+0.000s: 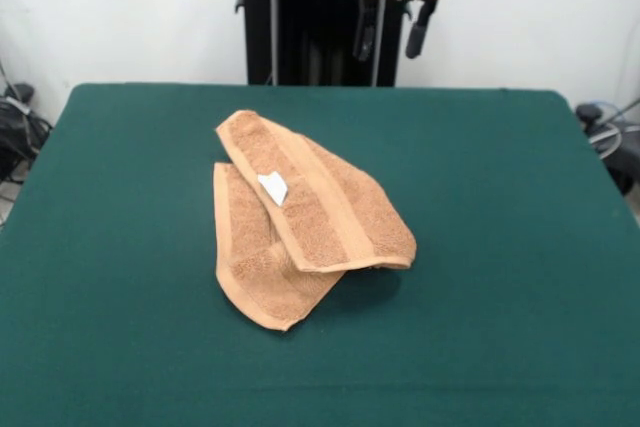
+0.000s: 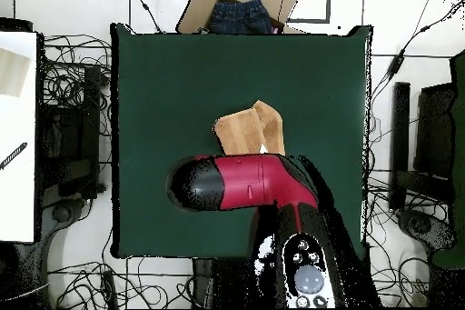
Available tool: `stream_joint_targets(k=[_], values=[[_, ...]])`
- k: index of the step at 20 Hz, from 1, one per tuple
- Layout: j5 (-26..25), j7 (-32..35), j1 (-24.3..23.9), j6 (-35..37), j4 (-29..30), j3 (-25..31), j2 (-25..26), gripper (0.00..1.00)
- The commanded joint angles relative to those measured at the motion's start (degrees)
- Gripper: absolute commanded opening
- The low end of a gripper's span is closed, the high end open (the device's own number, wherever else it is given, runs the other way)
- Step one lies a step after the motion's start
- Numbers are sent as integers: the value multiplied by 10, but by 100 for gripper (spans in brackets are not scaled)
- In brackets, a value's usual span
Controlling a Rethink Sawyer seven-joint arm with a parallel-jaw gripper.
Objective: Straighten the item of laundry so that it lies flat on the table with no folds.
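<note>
You see the towel (image 1: 305, 215) lying folded over itself mid-counter (image 1: 500, 247), white tag (image 1: 273, 188) facing up. Your end effector (image 1: 393, 35) hangs high above the counter, fingers parted, holding nothing.

This is a robotics lab: a green-clothed bench (image 2: 154, 79) stands against a plain white wall (image 1: 130, 7), ringed by tangled black cables (image 2: 77, 97) on the floor, with a cardboard box (image 2: 238, 5) at one edge.
</note>
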Motion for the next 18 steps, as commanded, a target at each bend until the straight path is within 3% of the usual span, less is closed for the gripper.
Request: stream_joint_targets(k=[1, 18], values=[[-7, -10, -18, 69, -58, 33, 45, 100], [-24, -111, -130, 74, -145, 109, 172, 100]])
